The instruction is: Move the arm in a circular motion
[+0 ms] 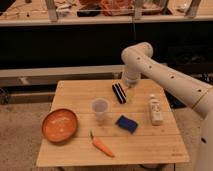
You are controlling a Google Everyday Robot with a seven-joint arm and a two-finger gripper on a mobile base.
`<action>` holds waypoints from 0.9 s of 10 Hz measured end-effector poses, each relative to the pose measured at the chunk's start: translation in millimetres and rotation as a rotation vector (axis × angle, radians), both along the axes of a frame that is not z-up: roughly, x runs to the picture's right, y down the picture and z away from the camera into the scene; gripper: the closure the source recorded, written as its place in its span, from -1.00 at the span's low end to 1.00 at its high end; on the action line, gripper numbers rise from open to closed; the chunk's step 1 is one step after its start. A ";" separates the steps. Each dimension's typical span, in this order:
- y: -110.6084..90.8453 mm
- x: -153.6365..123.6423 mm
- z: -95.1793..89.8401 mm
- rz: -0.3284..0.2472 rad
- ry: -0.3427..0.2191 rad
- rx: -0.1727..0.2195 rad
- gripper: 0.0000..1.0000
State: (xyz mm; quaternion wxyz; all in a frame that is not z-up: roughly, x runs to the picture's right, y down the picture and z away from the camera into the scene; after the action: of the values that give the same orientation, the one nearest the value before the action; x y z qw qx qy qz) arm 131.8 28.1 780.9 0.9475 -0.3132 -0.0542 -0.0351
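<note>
— What takes up the most room here?

— The wooden table [150, 145], a slatted top in pale wood. Next comes the arm [165, 75], white and glossy with small dark dots; it enters from the right edge of the view, runs up and left over the table's far right corner, and bends at a bulbous joint above the far edge.

— And the gripper?

— The gripper [119, 93] hangs below that joint, white like the rest of the arm, low over the tabletop near the middle of the far edge. I cannot tell whether its fingers are spread or pressed together, and nothing visibly sits in it.

— What lies on the tabletop?

— The orange bowl [59, 125] sits near the left edge, toward the near corner. A clear plastic cup [100, 109] stands upright about the centre, just on the near side of the gripper. A white bottle [156, 110] stands by the right edge, cap on top.

— Smaller things?

— A blue sponge [127, 124] rests between the cup and the bottle, a little nearer the front. A carrot [102, 145] lies close to the near edge — green stub toward the cup, tip pointing to the near right.
</note>
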 end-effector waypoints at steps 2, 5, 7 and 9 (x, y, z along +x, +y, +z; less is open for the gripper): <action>11.5 26.3 -3.4 0.039 0.014 -0.011 -0.60; 26.2 43.6 -8.8 0.082 0.030 -0.024 -0.60; 39.4 48.9 -18.8 0.087 0.029 -0.031 -0.60; 53.6 54.6 -30.5 0.095 0.032 -0.038 -0.60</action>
State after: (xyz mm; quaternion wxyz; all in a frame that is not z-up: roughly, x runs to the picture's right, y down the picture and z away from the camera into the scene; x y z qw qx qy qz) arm 186.5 81.7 750.4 0.9427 -0.3287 -0.0545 0.0159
